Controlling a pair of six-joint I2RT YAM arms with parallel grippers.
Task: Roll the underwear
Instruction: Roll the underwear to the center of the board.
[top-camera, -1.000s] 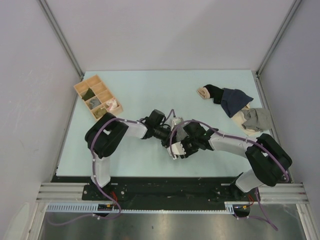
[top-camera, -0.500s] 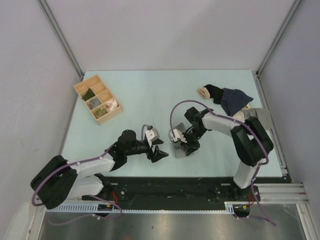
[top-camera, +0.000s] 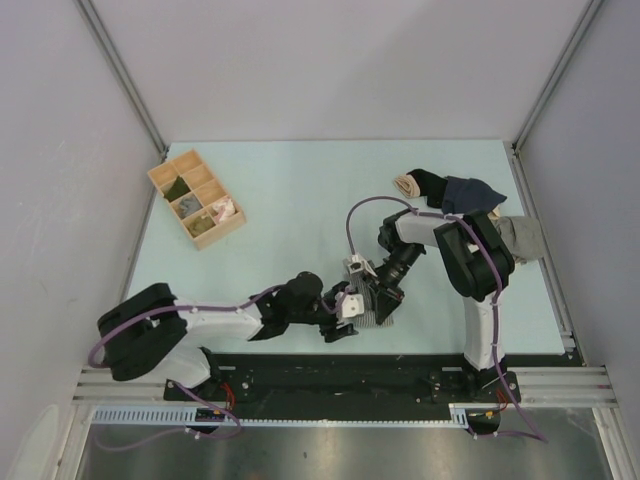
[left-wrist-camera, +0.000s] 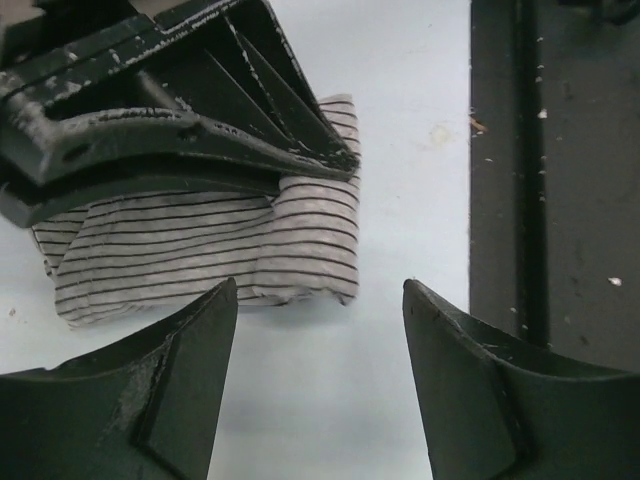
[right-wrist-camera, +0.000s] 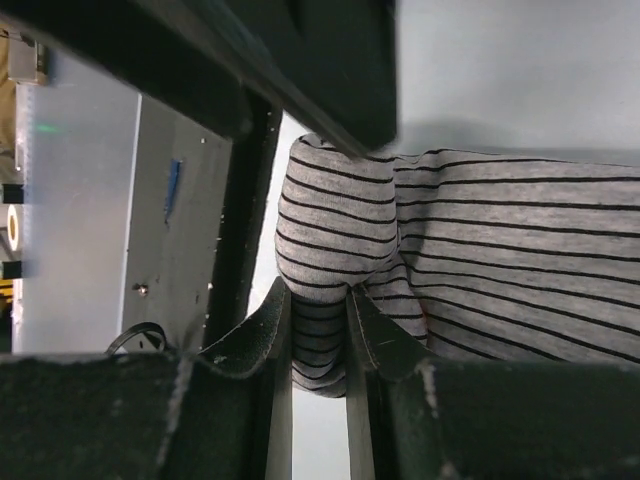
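Near the front edge of the pale desk (top-camera: 300, 190), about midway between the two arms, lies the underwear (top-camera: 380, 316), a small bundle of grey knit with thin dark stripes, folded over on itself. The right hand (right-wrist-camera: 318, 300) reaches down onto it from the far side, its two fingers nearly together and pinching a raised fold of the striped cloth between them. Seen from the right wrist, the fabric bulges out above and to the right of that grip.

The left hand (left-wrist-camera: 318, 290) comes in low from the left, close to the desk, its jaws spread wide with nothing clamped in them. The near end of the bundle sits just in front of the gap. From here it looks as though the left fingertips are barely short of the cloth, though I can't be sure they aren't brushing it.

Far off at the back left stands a wooden tray (top-camera: 168, 163) with several compartments holding small bits of fabric. At the back right, well apart from the hands, lie a navy garment (top-camera: 468, 198) and a beige-grey garment (top-camera: 517, 237)
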